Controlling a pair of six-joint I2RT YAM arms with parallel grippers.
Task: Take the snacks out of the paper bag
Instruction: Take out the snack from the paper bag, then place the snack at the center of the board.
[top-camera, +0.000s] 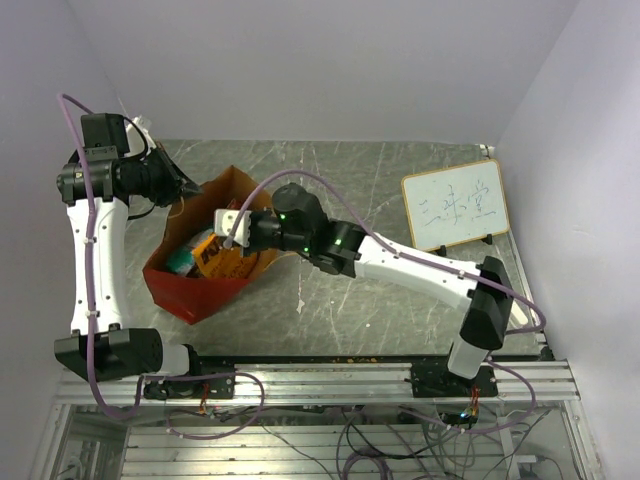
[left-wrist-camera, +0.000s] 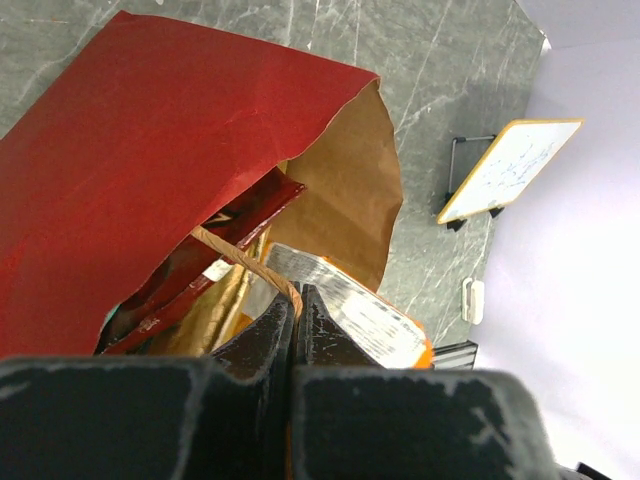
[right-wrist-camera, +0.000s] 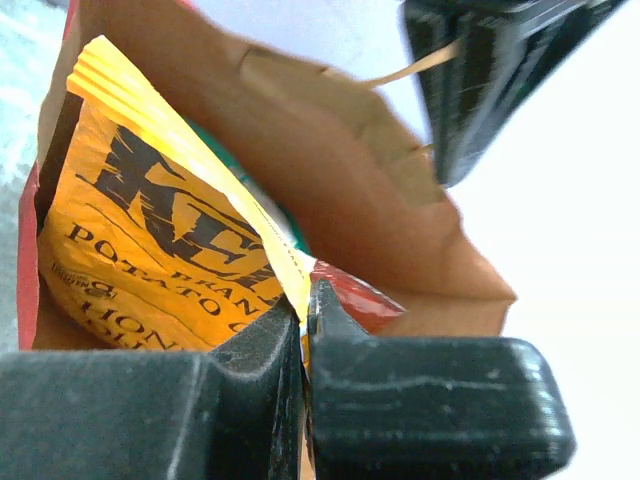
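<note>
The paper bag (top-camera: 190, 285), red outside and kraft inside, lies at the table's left with its mouth up. My left gripper (top-camera: 190, 185) is shut on its tan twine handle (left-wrist-camera: 245, 262) at the bag's far rim. My right gripper (top-camera: 228, 228) is in the bag's mouth, shut on the edge of an orange snack packet (right-wrist-camera: 150, 240) with black print. A red packet (right-wrist-camera: 360, 292) sits right behind the right fingers. A teal packet (top-camera: 178, 262) shows deeper in the bag. The orange packet's silver side (left-wrist-camera: 350, 305) shows in the left wrist view.
A yellow framed whiteboard (top-camera: 455, 208) stands on a small easel at the back right of the table. A white object (top-camera: 522, 315) lies near the right edge. A metal rail (top-camera: 330, 380) runs along the near edge by the arm bases.
</note>
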